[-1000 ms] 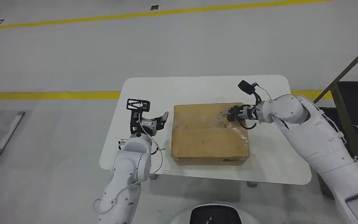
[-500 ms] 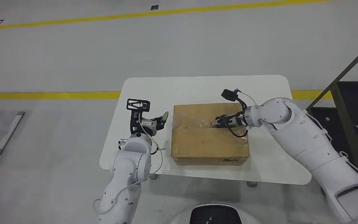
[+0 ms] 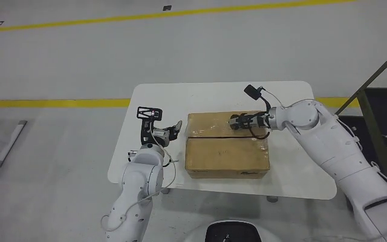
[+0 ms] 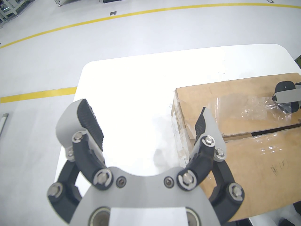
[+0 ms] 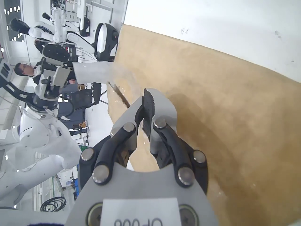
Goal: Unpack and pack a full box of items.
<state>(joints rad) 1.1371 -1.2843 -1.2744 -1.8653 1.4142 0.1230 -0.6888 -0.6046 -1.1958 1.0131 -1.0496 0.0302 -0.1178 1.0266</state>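
Cardboard box (image 3: 227,154) sits on the tabletop (image 3: 181,97); right hand (image 5: 147,102) pinched shut over its taped top, left hand (image 4: 143,112) spread open beside its end.

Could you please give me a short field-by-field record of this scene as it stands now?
Surface: white table
Box: cardboard box on the table, flaps closed, narrow gap along the centre seam
Tape: clear tape, crumpled on the box top
Left arm: left gripper open, beside the box's end, holding nothing
Right arm: right gripper shut, over the box top by the crumpled tape; whether it pinches tape cannot be told
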